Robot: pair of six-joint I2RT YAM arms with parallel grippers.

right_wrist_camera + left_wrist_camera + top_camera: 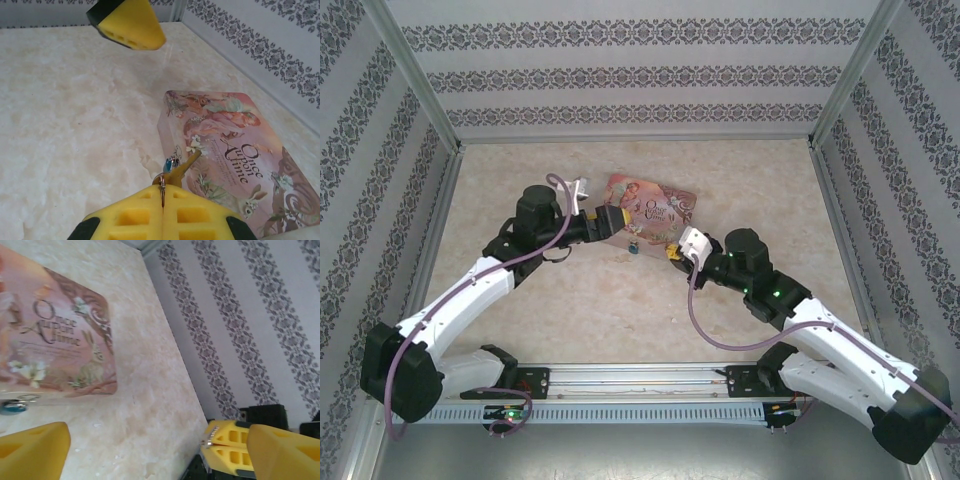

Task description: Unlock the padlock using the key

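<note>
Nearby, "Once Upon A Time" tin (235,140), right claw (162,192) clamped on key (187,165), left claw (157,450) apart.

The padlock (11,407) is blurred and cut off by the left wrist view's edge. The head of the key (187,164) is hidden between the closed fingers of the right pincer (162,190), and the tin (225,150) runs off frame.

Your pink rectangular tin (225,145) has a smooth, glossy printed lid. The beige marbled tabletop (75,125) looks matt, the thin yellowish key (189,161) is dull metal, and the right gripper's yellow fingers (135,220) look like matt plastic.
</note>
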